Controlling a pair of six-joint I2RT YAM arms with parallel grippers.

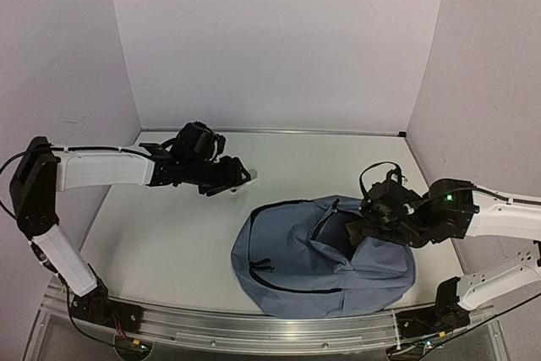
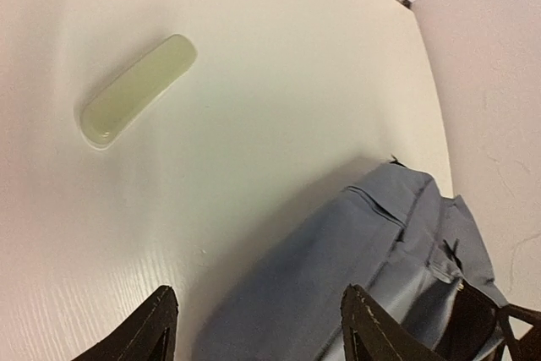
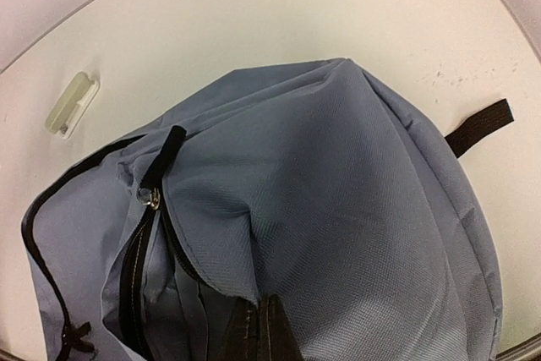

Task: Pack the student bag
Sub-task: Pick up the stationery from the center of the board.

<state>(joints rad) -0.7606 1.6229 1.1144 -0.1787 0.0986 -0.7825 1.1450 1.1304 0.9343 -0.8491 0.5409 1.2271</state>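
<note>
The student bag is a soft grey-blue backpack lying on the table at the front right, its main zip open on a dark inside. My right gripper is shut on the fabric edge of that opening, and in the right wrist view its fingers pinch the flap of the bag. My left gripper hangs open and empty above the table, just left of the bag. A pale green oblong bar lies flat on the table beyond the left gripper, apart from its fingers.
The pale bar lies a little way from the bag's top left. A black strap sticks out from the bag's far side. White walls close the table at the back and on both sides, with a metal rail along the near edge.
</note>
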